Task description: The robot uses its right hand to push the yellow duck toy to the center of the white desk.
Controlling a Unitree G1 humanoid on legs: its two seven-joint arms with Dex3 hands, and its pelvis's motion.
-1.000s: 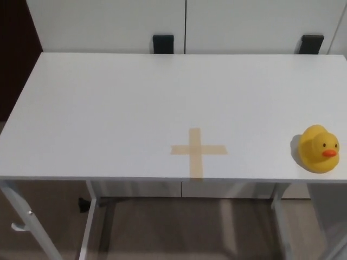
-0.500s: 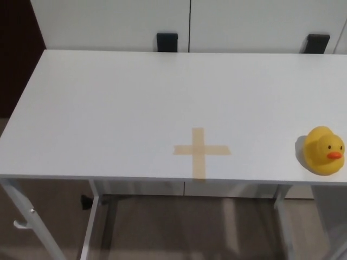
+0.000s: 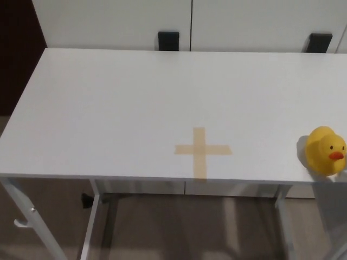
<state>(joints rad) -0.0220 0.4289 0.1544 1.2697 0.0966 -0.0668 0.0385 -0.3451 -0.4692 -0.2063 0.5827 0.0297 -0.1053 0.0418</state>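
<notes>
A yellow duck toy (image 3: 325, 150) with an orange beak sits upright at the right end of the white desk (image 3: 119, 103), close to the front edge and the picture's right border. A tan tape cross (image 3: 202, 151) marks the desk near the front, left of the duck. Neither of my hands shows in the head view.
Two black brackets (image 3: 168, 40) (image 3: 318, 42) sit against the white wall panels behind the desk. The desk's front edge runs along the lower third, with white metal legs (image 3: 32, 222) and brown floor below. A dark surface lies past the desk's left side.
The whole picture has shifted slightly, so the camera moved; duck and cross sit a little further right in the frame. Nothing on the desk itself has moved.
</notes>
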